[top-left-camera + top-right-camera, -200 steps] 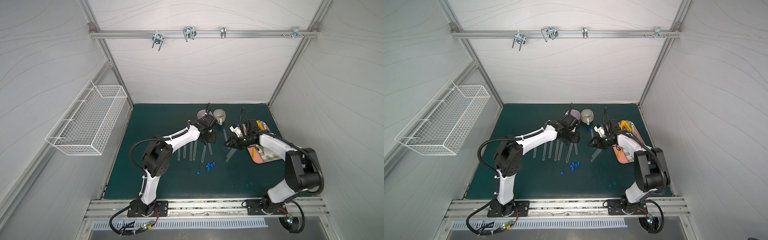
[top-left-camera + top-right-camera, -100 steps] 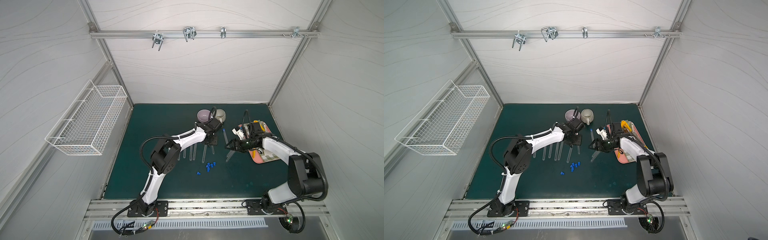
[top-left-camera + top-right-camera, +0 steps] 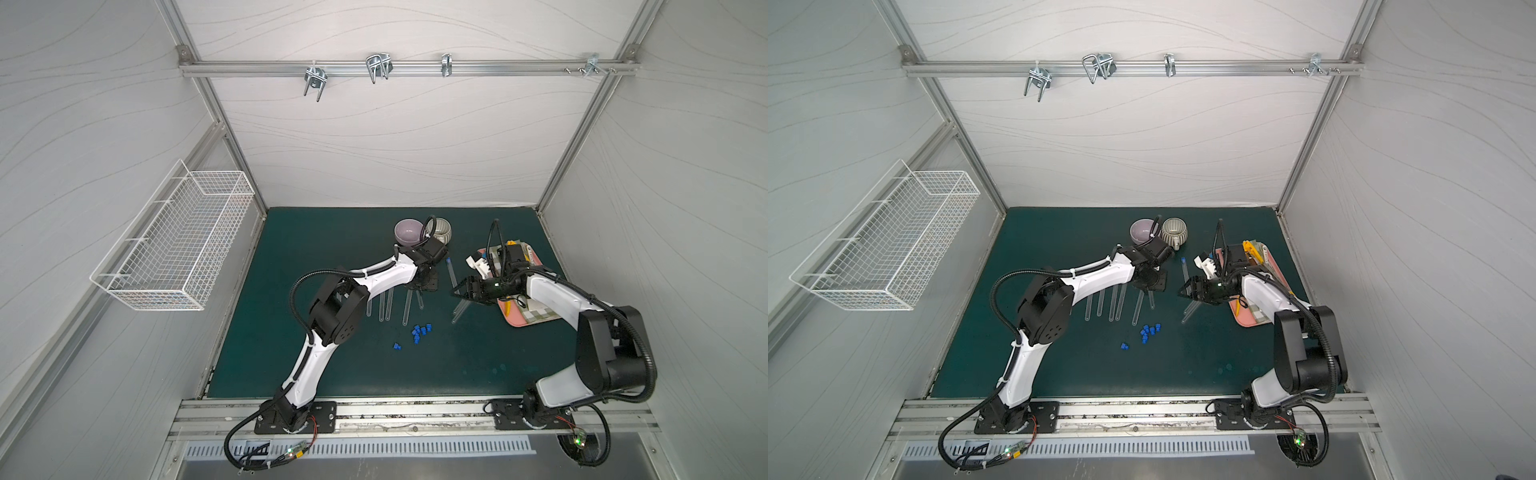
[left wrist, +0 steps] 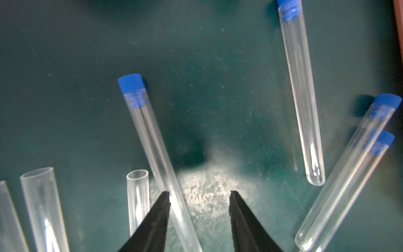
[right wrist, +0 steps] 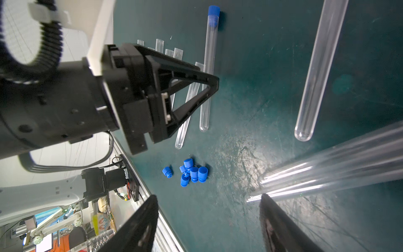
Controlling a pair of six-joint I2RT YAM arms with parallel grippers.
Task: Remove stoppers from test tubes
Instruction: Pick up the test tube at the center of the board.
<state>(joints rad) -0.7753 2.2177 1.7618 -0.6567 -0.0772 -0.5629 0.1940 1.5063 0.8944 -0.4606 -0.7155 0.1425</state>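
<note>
Mat (image 3: pixel 332 357), dark green, with clear test tubes (image 3: pixel 381 309) lying under two grippers.
The left gripper (image 4: pixel 200 194) is partly open and holds nothing; one stoppered tube (image 4: pixel 152 139) lies between its fingers, close by one. The right gripper (image 5: pixel 209 196) is wide open, two tubes (image 5: pixel 327 165) ending beside one fingertip. Loose blue stoppers (image 5: pixel 193 172) sit piled nearby on the mat.

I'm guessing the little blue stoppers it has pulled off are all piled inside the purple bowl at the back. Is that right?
Not quite. The loose stoppers lie in a small pile on the green mat, not in the purple bowl at the back. Both top views show this, and the right wrist view shows the pile close up.
</note>
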